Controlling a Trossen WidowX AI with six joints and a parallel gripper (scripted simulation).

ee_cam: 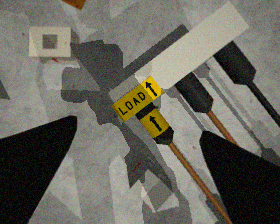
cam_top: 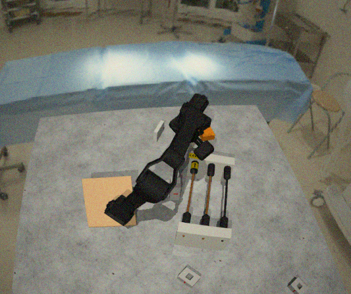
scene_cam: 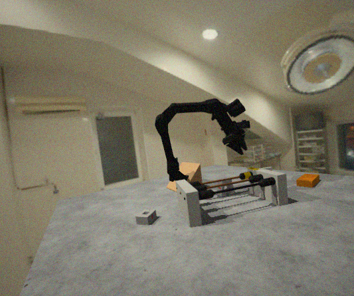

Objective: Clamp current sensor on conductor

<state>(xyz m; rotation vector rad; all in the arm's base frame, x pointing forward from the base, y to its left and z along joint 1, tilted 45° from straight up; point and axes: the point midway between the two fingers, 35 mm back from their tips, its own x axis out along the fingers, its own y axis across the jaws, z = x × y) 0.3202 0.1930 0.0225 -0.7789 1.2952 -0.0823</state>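
The sensor stands on the surface beside the LOAD conductor, probably light, stiff and delicate at its hinge, so the pincer, wide and empty above, should take its outer sides gently

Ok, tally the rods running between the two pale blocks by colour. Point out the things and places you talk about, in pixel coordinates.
Copper-coloured rods [cam_top: 190,194] [cam_top: 208,196] [scene_cam: 222,180] [scene_cam: 228,184] [ee_cam: 198,181] [ee_cam: 222,127]: 2
Black rod [cam_top: 225,198] [scene_cam: 236,188] [ee_cam: 271,109]: 1
Total: 3
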